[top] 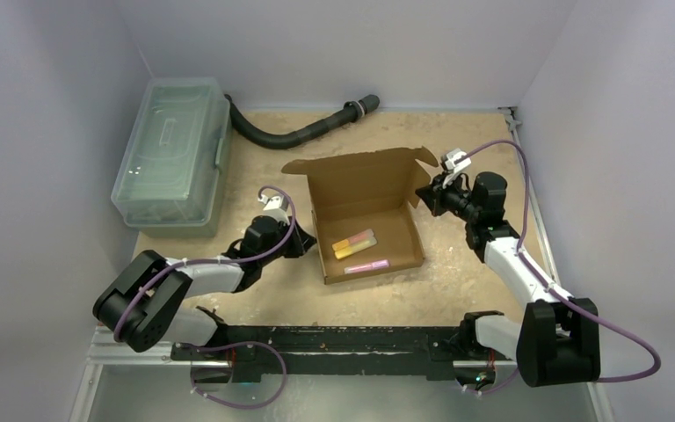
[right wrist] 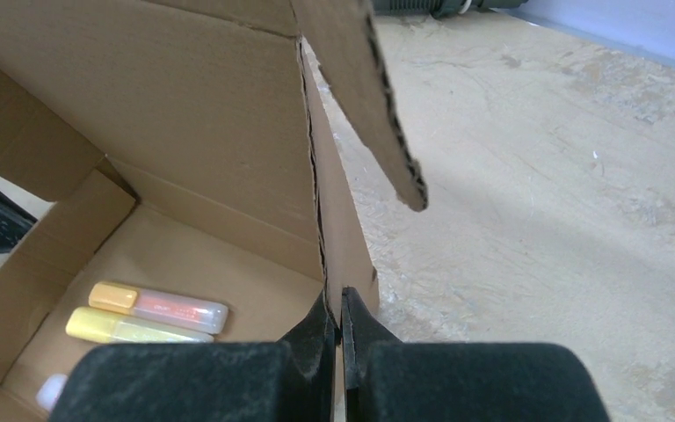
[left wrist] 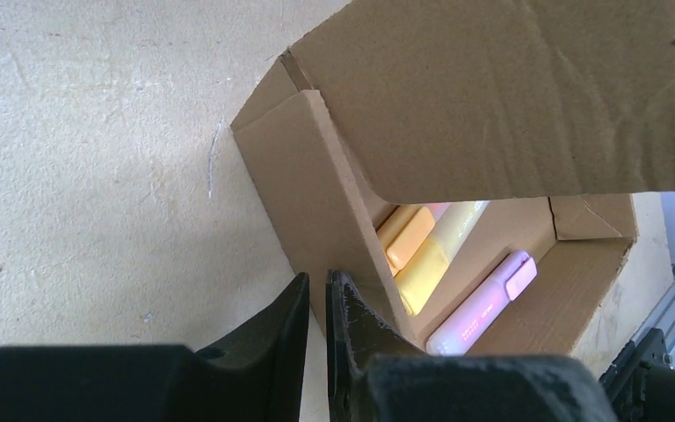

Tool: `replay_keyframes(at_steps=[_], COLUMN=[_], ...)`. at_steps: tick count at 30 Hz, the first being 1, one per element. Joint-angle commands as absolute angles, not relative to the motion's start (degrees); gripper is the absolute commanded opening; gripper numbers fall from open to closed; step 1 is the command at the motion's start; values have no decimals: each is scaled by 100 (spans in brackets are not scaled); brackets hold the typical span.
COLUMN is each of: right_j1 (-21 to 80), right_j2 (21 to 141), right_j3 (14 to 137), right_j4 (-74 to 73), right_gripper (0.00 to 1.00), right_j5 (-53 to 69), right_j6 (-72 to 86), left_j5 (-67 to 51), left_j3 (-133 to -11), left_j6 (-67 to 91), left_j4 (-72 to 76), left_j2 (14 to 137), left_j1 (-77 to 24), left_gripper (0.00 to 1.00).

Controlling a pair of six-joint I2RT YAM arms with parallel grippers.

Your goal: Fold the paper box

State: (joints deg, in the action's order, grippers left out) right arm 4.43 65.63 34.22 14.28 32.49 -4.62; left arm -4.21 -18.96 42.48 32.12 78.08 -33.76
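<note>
At 2 o'clock, box (top: 365,189) wall pinched tight by right gripper (top: 423,195). At 8 o'clock, left gripper (top: 308,244) nearly closed, hold unclear. Pens (left wrist: 422,264) half hidden under flap.

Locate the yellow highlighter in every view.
Top external: yellow highlighter inside the paper box, near centre frame.
Left wrist: lower centre, inside the box.
Right wrist: lower left, on the box floor.
Shared landmark: the orange highlighter lying right beside it.

This is a robot lab: plain white walls (top: 44,105) stand round a worn table (top: 457,290) with two robot arms (top: 510,264) bolted on.
</note>
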Motion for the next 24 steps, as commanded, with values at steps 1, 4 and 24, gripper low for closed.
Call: replay_keyframes(at_steps=[1,4,24], right_j1=[484,484,725], right_j2=[6656,6706,6697], right_j3=[3317,3283,3341], right_j4=[1538,1475,1322], right_gripper=[0,0,0], right_j5=[3459,3343,3146], right_j6=[190,393,1215], left_j5=[-714,-734,-993], left_j3=[-2028,-2030,-1983], left_j6=[4379,4377,4529], left_j4=[3829,3852,4383], left_j2=[7899,7910,8257], left_j1=[-3353,-3357,-3349], left_gripper=[12,12,11])
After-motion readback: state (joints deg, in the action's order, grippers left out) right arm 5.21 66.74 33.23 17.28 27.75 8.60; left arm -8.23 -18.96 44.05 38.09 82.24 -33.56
